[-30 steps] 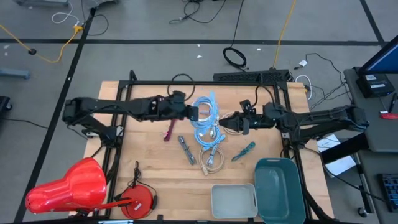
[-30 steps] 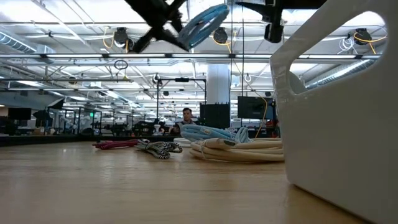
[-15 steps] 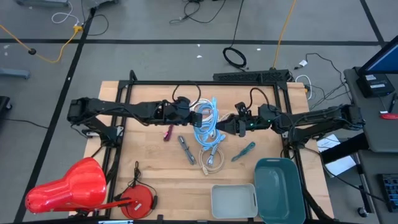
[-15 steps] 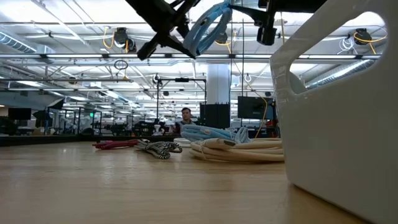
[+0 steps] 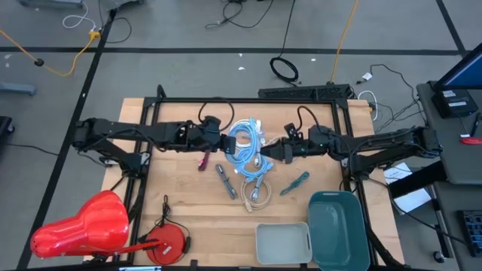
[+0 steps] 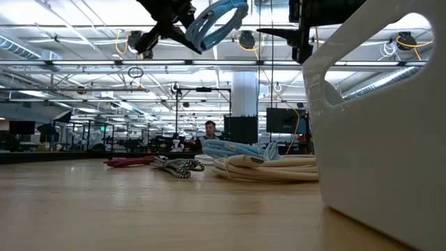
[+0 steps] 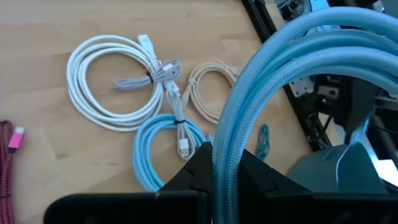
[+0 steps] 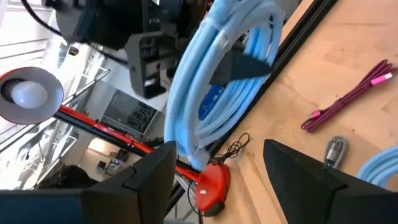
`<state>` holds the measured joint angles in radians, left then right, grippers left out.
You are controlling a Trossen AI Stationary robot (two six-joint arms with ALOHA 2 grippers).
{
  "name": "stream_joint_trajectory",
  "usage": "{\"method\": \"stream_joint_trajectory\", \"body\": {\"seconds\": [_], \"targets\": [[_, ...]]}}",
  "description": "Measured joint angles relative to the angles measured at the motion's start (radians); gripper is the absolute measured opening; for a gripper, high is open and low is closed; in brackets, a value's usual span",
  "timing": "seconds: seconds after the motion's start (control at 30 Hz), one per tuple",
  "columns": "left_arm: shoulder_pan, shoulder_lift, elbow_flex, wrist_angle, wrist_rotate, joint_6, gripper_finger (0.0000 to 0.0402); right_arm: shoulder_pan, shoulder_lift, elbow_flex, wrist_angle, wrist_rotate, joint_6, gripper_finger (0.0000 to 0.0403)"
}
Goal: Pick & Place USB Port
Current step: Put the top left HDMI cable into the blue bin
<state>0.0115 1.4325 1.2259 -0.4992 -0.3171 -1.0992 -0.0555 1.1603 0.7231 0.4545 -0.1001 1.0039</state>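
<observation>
While my left gripper (image 5: 223, 141) hangs above the middle of the table, it is clamped on a thick coil of light blue USB cable (image 5: 245, 140), and the left wrist view shows the strands (image 7: 261, 87) running up between its fingers. I judge the coil is held high so it clears the loose cables below and so the other arm can reach it. My right gripper (image 5: 263, 153) faces the coil from the opposite side, just beside it. In the right wrist view its two dark fingers (image 8: 143, 180) stand wide apart with the blue coil ahead of them, not yet around it, so this looks to me like a handover being set up.

On the wooden table (image 5: 181, 203) under the arms lie a white coiled cable (image 7: 115, 81), a cream coiled cable (image 7: 208, 87), a smaller light blue coil (image 7: 168, 149), a magenta braided cable (image 5: 203, 159), a grey striped cable (image 5: 226, 181) and a small teal cable (image 5: 296, 181). Towards the right of the near edge stand a white rectangular bin (image 5: 283, 242) and a teal rectangular bin (image 5: 337, 226), likely drop places. At the near left corner sit a red lamp (image 5: 86, 226) and a red round base (image 5: 169, 242).

Nothing blocks the air path to the bins, though the coil's dangling loops could snag the pile below.
</observation>
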Motion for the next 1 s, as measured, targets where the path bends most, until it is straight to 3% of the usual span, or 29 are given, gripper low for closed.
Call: {"method": "stream_joint_trajectory", "body": {"seconds": [0.6,0.83,1.0], "targets": [[0.008,0.027,-0.001,0.056,-0.005,0.001,0.0031,-0.018,0.000,0.001,0.008,-0.002,-0.002,0.0241],[0.004,0.140,0.007,0.137,0.071,-0.003,0.0031,-0.018,0.000,0.001,0.011,-0.001,-0.002,0.0244],[0.003,0.219,0.116,0.111,0.090,0.050,0.0031,-0.018,0.000,0.001,0.009,-0.001,0.002,0.0243]]}}
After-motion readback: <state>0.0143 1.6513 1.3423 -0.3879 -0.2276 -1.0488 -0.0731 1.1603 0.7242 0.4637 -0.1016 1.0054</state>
